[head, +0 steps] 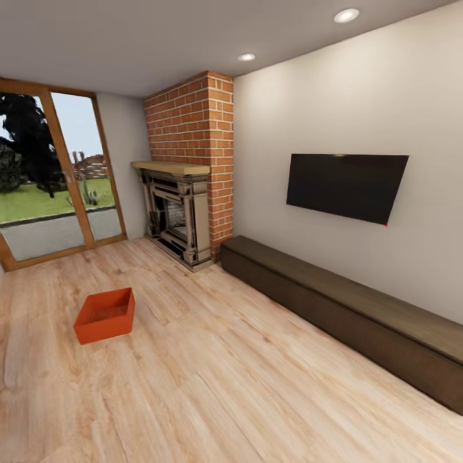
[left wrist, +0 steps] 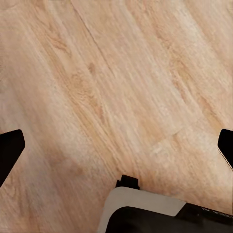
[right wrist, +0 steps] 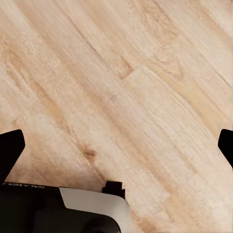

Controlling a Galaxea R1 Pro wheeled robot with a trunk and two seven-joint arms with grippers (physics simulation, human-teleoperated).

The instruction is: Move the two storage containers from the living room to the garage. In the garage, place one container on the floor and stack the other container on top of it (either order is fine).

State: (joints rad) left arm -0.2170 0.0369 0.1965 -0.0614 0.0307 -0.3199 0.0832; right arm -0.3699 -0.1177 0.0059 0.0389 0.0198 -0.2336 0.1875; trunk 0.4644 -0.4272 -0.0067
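- Writing: small pale lettering on the dark robot body (right wrist: 29, 204) in the right wrist view, too small and blurred to read for certain. No other label legible anywhere.
- Storage container (head: 105, 315): one orange-red, lidless box on the wood-plank floor (head: 225, 386) of the living room, head view, about 8 o'clock from picture centre. Open side up, inside looks empty. Long axis runs roughly 8 o'clock to 2 o'clock; one short end faces the glass door (head: 51, 173). It stands apart from all furniture.
- Brick fireplace (head: 186, 186) at about 11 o'clock, with a wooden mantel and dark firebox. It is well apart from the box.
- Long dark brown bench chest (head: 347, 315) along the right wall, running from the fireplace's foot toward 4 o'clock. Black TV (head: 346, 186) on the wall above it, screen blank.
- Two round ceiling lights (head: 346, 15) lit.
- Left gripper (left wrist: 116, 145): black fingertips (left wrist: 9, 145) at opposite edges of the left wrist view, spread wide, nothing between them but plank floor.
- Right gripper (right wrist: 116, 148): same stance, fingertips (right wrist: 9, 145) wide apart over bare planks, holding nothing.
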